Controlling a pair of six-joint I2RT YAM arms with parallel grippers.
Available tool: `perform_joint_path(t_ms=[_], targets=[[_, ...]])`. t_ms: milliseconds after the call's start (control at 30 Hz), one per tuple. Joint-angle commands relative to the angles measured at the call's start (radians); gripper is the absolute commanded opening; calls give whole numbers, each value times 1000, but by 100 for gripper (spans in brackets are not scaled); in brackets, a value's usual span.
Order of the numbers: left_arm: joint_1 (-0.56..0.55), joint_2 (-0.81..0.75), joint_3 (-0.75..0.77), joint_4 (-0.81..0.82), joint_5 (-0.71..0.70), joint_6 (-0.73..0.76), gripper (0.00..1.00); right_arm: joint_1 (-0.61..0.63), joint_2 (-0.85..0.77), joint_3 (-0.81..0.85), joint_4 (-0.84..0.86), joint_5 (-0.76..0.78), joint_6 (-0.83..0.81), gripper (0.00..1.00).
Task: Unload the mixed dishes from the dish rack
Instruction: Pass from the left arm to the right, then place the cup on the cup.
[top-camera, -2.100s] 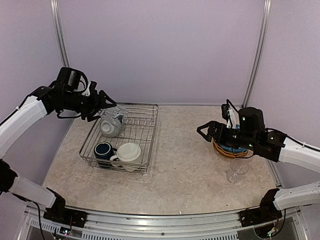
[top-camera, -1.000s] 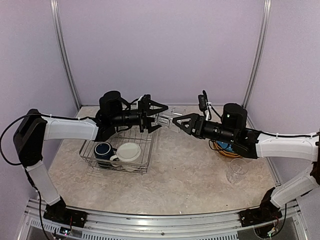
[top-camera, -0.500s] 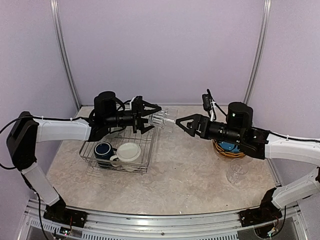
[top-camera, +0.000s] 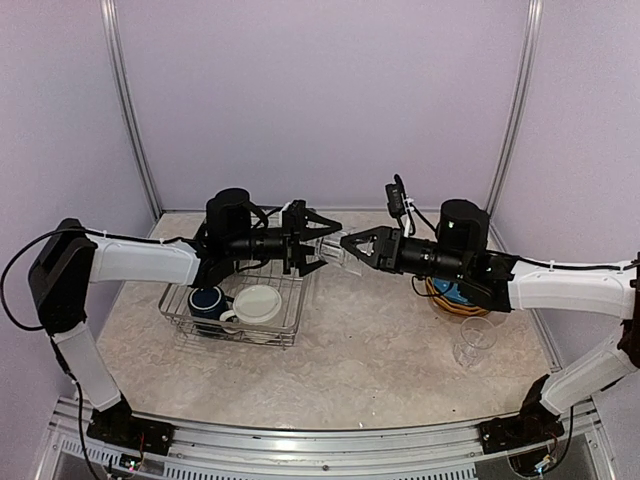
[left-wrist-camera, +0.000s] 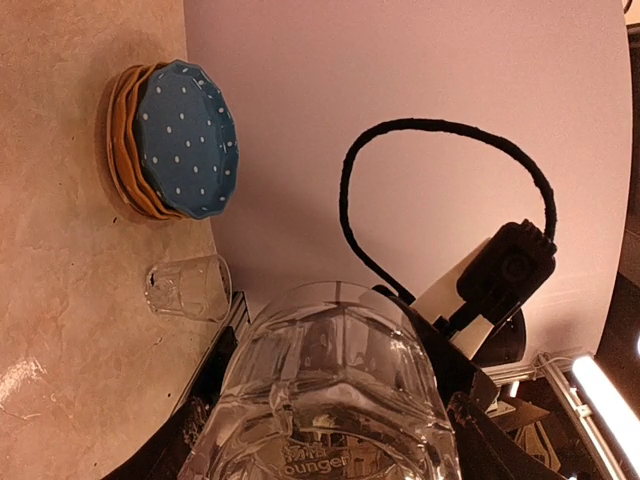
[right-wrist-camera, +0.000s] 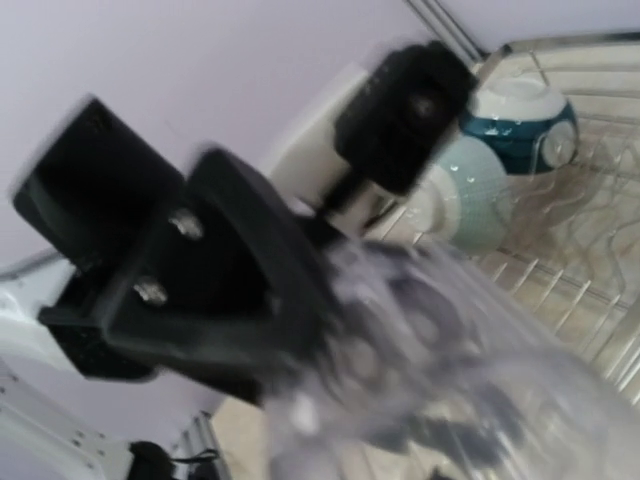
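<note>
Left pincer (top-camera: 318, 248): pinched on the base end of the held glass (top-camera: 333, 250), which lies sideways in mid-air.
Right pincer (top-camera: 350, 246): partly open, closing, at 3 o'clock of the held glass, fingers about its rim end; contact cannot be told.
Held glass: above the table (top-camera: 360, 350), at 3 o'clock of the dish rack (top-camera: 232, 334).
Second glass (top-camera: 474, 340): upright on the table, at 6 o'clock of the plate stack (top-camera: 455, 297).

Soft even light overhead; the right wrist view smears the drinking glass (right-wrist-camera: 420, 340) with blur.
</note>
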Motion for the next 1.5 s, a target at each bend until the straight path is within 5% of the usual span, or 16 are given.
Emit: perform_joint_path(t_ms=[0,133,367,700,1067,1233,1467], targets=[[-10,27,43,87,27,-34,27,5,-14,-13,76,4,23,32],[-6,22,33,61,19,-6,41,4,-43,-33,61,36,14,0],[21,-16,21,-67,33,82,97,-6,-132,-10,-179,150,-80,0],[44,-149,65,-546,-136,388,99,-25,-295,79,-822,410,-231,0],[37,-130,143,-642,-139,466,99,-24,-393,277,-1579,517,-78,0],[22,-110,144,-612,-131,462,99,-25,-459,224,-1712,509,15,0],[11,-107,149,-616,-121,457,99,-24,-468,193,-1668,611,43,0]])
